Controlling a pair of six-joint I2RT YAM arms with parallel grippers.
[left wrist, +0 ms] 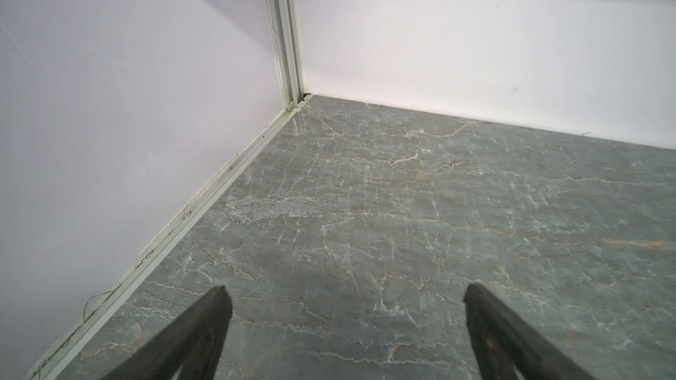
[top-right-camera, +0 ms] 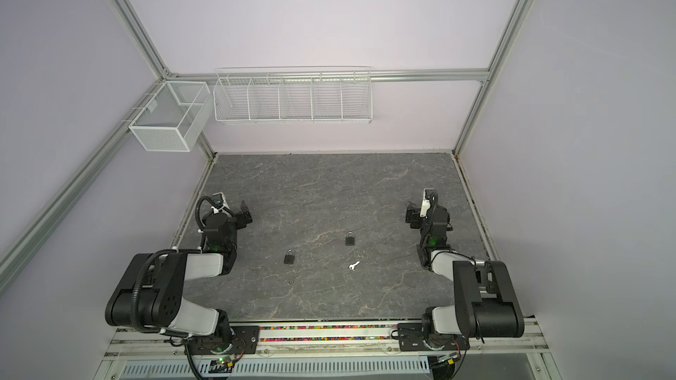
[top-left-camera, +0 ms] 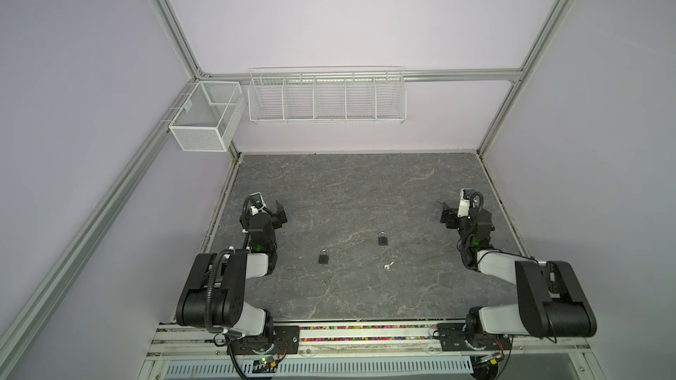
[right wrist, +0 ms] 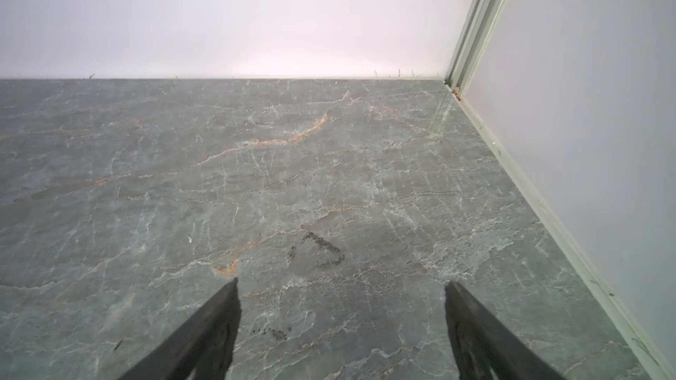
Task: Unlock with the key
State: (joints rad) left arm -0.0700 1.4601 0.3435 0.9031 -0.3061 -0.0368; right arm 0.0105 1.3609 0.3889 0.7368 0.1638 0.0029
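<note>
Up on the back wall: wire rack (top-left-camera: 325,98) with five bays, mesh basket (top-left-camera: 197,137) hung on the left rail beside it. Only bare wire shows in both. Down on the marble table (top-left-camera: 347,191), the key (top-left-camera: 388,265) lies loose right of centre, farther padlock (top-left-camera: 382,238) just behind it, nearer padlock (top-left-camera: 323,256) off to its left, all apart. Left gripper (top-left-camera: 281,214) and right gripper (top-left-camera: 447,215) hang near the side edges, jaws wide, gripping nothing. The far half of the slab is open room.
</note>
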